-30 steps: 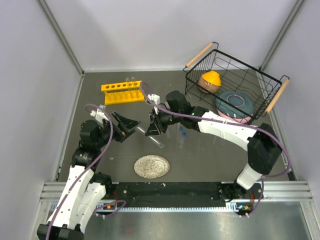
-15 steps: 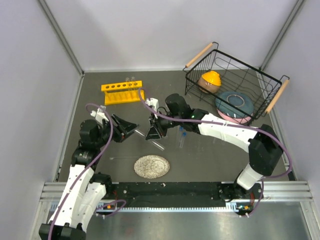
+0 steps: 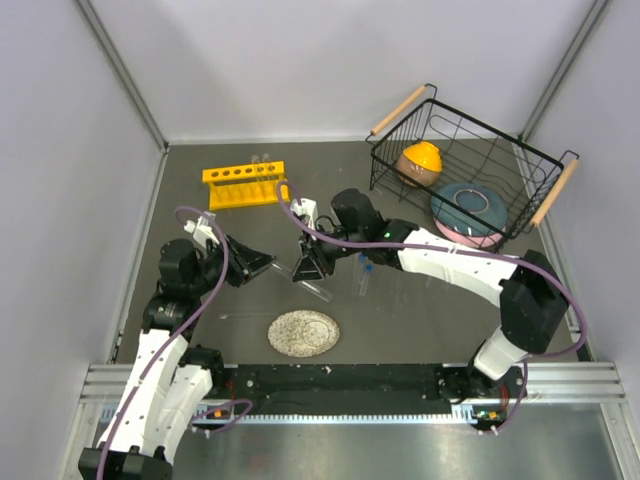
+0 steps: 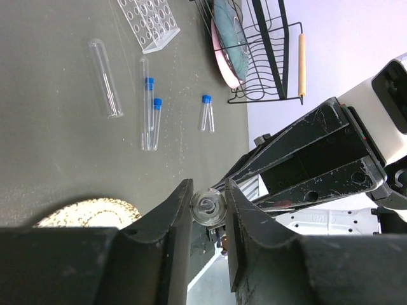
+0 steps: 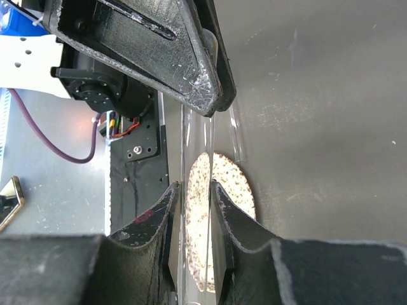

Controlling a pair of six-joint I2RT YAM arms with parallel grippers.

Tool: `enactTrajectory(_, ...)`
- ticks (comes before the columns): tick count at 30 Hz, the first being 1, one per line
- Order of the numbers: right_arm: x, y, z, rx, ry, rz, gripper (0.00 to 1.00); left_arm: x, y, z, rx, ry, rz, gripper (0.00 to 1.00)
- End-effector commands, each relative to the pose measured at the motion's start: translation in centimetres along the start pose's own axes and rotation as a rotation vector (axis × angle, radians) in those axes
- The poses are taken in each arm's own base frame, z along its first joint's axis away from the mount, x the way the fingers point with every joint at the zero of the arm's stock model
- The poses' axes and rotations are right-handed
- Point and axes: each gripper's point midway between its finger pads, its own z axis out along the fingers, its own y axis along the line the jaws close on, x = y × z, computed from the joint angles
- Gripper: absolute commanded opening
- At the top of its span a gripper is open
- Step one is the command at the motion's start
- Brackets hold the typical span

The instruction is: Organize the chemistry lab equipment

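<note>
Over the dark grey table (image 3: 410,322), the thin clear glass test tube (image 5: 197,140) is hanging between both arms, its long axis running from the left gripper (image 4: 208,192) to the right gripper (image 5: 194,190), both clamping it.

Yellow tube rack (image 3: 243,184), clear blue-capped vials (image 4: 207,114), speckled beige plate (image 3: 303,333), black wire basket (image 3: 374,170).

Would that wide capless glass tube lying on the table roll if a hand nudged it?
Probably rolls sideways: the test tube is a smooth cylinder lying flat, nothing touching it. Likely light: thin-walled, clear, empty. Looks like bare glass, so probably slippery and breakable.
</note>
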Motion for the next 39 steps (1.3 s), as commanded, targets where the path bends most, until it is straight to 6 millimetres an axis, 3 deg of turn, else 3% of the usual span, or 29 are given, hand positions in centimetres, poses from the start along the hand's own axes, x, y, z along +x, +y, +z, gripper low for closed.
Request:
enactTrajectory(1, -1.9, 2.0, -0.7, -0.038, -0.054, -0.091, 0.17, -0.6, -1.9, -0.5, 0.049, -0.005, 0.056, 0.25)
enactTrajectory(5, -1.7, 2.0, -0.6, -0.034, -0.046, -0.099, 0.17, -0.7, -1.9, -0.6, 0.043, -0.004, 0.077, 0.11)
enactTrajectory(8, -1.7, 2.0, -0.6, -0.028, -0.045, -0.1, 0.21, -0.9, -2.0, -0.8, 0.027, -0.014, 0.117, 0.07)
enactTrajectory(11, -1.7, 1.7, -0.6, -0.014, -0.041, -0.102, 0.42, -1.5, -1.9, -1.4, -0.021, -0.039, 0.178, 0.04)
enactTrajectory(12, -1.8, 1.7, -0.7, -0.01, -0.04, -0.115, 0.53, -1.8, -1.8, -1.5, -0.037, -0.047, 0.195, 0.03)
enactTrajectory(15, -1.8, 1.5, -1.1, 0.014, -0.03, -0.137, 0.71, -2.8, -1.2, -2.1, -0.117, -0.087, 0.264, 0.01)
enactTrajectory(22, -2.1, 0.9, -3.6, 0.085, 0.026, -0.377, 0.99, -6.4, -0.7, -2.5, -0.254, -0.165, 0.399, 0.0)
enactTrajectory(27, -2.3, 0.7, -6.9, 0.092, 0.029, -0.477, 0.99, -11.0, -1.3, -1.7, -0.347, -0.252, 0.48, 0.0)
enactTrajectory(34, -2.6, -2.0, -12.8, 0.141, -0.052, -0.43, 0.99, -17.7, -2.7, -0.1, -0.424, -0.375, 0.639, 0.0)
enactTrajectory(35, -2.4, -2.1, -13.2, 0.141, -0.058, -0.423, 0.99, -18.5, -2.2, 0.5, -0.447, -0.375, 0.647, 0.0)
enactTrajectory(38, -1.0, -2.3, -14.2, 0.126, -0.074, -0.402, 0.99, -21.2, -3.5, 0.9, -0.463, -0.437, 0.71, 0.0)
enactTrajectory(39, 0.4, -2.5, -14.1, 0.117, -0.063, -0.394, 0.99, -21.9, -2.8, 1.6, -0.485, -0.428, 0.71, 0.0)
